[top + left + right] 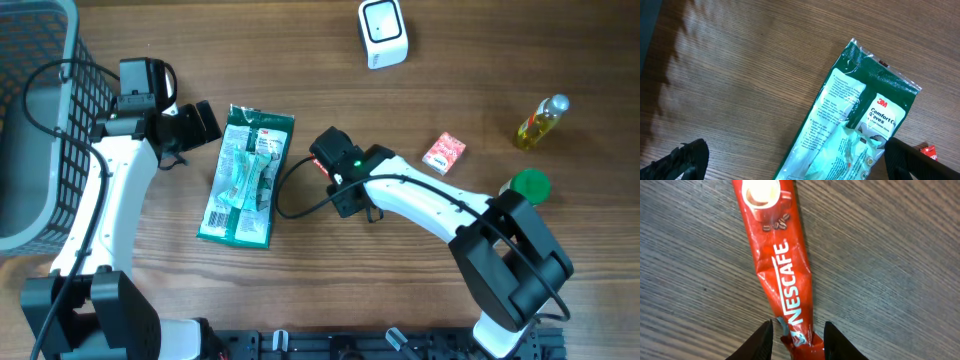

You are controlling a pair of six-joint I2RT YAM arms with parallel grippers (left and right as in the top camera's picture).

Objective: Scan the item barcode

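Observation:
A red Nescafe sachet (785,265) lies flat on the wooden table, and its lower end sits between the tips of my right gripper (797,340). The jaws stand apart on either side of it, with a slim gap on the left. From overhead only a sliver of the sachet (320,167) shows beside the right gripper (325,155). A green pack of gloves (246,176) lies left of it. My left gripper (205,122) is wide open left of the pack's top end (860,125), holding nothing. The white scanner (383,33) stands at the far edge. No barcode shows on the sachet.
A grey wire basket (35,120) fills the left edge. A small red box (444,153), a bottle of yellow oil (541,121) and a green round lid (529,185) lie on the right. A black cable (295,200) loops between pack and right arm.

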